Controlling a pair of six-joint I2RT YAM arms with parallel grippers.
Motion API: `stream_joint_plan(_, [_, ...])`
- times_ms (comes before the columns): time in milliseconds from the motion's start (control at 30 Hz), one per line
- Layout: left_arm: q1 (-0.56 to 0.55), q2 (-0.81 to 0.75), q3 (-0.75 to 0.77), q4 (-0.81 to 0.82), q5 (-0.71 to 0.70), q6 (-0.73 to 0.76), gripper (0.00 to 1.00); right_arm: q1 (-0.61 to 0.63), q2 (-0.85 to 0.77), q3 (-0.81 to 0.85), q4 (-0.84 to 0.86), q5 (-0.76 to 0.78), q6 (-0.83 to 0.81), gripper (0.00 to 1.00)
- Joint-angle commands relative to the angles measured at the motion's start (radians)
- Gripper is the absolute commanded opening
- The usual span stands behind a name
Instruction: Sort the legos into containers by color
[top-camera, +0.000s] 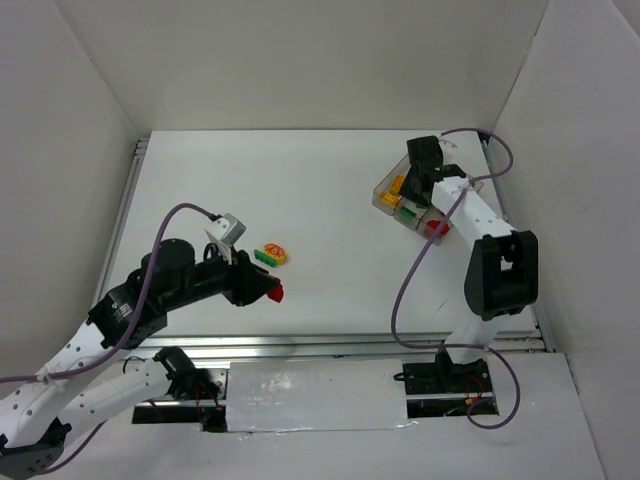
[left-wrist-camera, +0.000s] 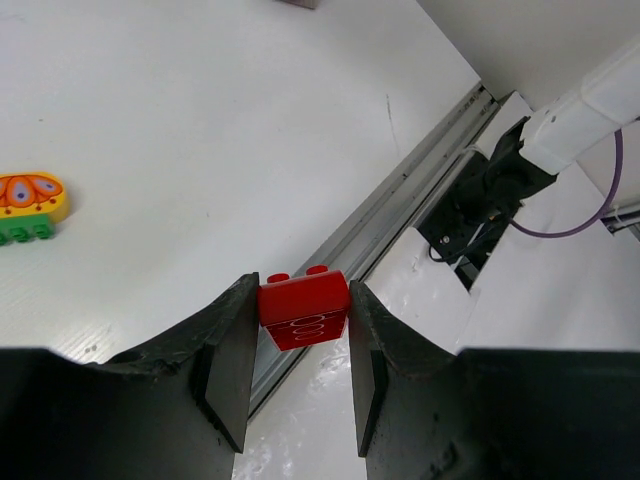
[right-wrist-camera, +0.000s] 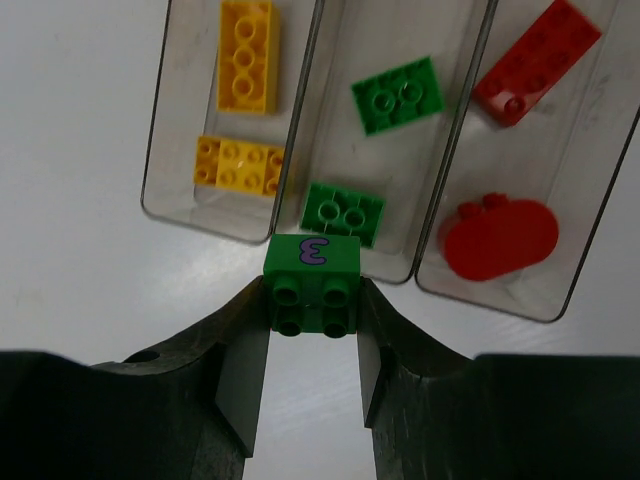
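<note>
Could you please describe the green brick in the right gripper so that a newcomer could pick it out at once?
Find the clear three-compartment tray on the right side of the table. At the end of its middle compartment, the right gripper is shut on a green brick. Unlike the two plain green bricks in the tray, it bears a purple 3 on one face.

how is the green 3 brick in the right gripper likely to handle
Probably rigid: the green brick shows square, undeformed edges while pinched in the right gripper. Its sides look like smooth plastic, so it might slip if the grip eases. Flat-faced and blocky, it likely won't roll, though it could tumble landing in the tray.
</note>
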Motion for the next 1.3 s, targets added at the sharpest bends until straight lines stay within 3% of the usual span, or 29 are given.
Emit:
stream_joint_plan(0, [0.004,-0.027,0.023,-0.054,-0.054,0.027,0.0,-0.037,0.069,0.146,-0.059,0.114,0.007,0.01])
stream_joint_plan(167, [0.004,-0.043,-0.011,-0.047,-0.056,0.021,0.0,-0.072,0.198,0.24,-0.101,0.092,-0.013,0.11])
stream_joint_plan(233, [0.004,-0.039,-0.021,-0.036,-0.056,0.017,0.0,-0.072,0.225,0.269,-0.115,0.086,-0.019,0.25])
stream_joint_plan(267, [0.004,-0.038,-0.023,-0.033,-0.054,0.013,0.0,-0.071,0.227,0.272,-0.115,0.079,-0.02,0.46])
stream_joint_plan(367, [0.004,-0.021,-0.025,-0.013,-0.051,0.007,0.0,-0.071,0.212,0.269,-0.106,0.056,-0.013,0.75])
stream_joint_plan(567, [0.004,-0.001,-0.024,0.04,-0.016,-0.019,0.0,-0.057,0.04,0.16,-0.023,-0.089,-0.021,0.87])
stream_joint_plan(600, [0.004,-0.004,-0.026,0.056,-0.004,-0.026,0.0,-0.051,-0.05,0.075,0.009,-0.106,-0.029,0.99])
stream_joint_plan(667, [0.004,-0.004,-0.026,0.1,0.03,-0.036,0.0,-0.038,-0.123,0.011,0.063,-0.156,-0.021,1.0])
stream_joint_plan(733, [0.006,-0.003,-0.028,0.136,0.079,-0.045,0.0,-0.037,-0.225,-0.082,0.144,-0.375,-0.061,1.0])
stream_joint_plan(767, [0.006,-0.003,-0.028,0.177,0.099,-0.051,0.0,-0.037,-0.27,-0.193,0.205,-0.709,-0.087,1.0])
stream_joint_plan(900, [0.007,-0.026,-0.054,0.362,0.26,-0.103,0.0,0.075,-0.506,-0.456,0.572,-1.341,-0.067,1.0])
stream_joint_plan(933, [0.009,-0.027,-0.061,0.402,0.294,-0.115,0.0,0.112,-0.541,-0.498,0.709,-1.387,-0.046,1.0])
stream_joint_plan(1100, [0.009,-0.012,-0.086,0.616,0.483,-0.203,0.0,0.395,-0.747,-0.595,0.856,-1.402,-0.03,1.0])
stream_joint_plan(1267, [0.007,-0.01,-0.121,0.712,0.533,-0.258,0.0,0.482,-0.787,-0.621,1.005,-1.403,0.111,1.0])
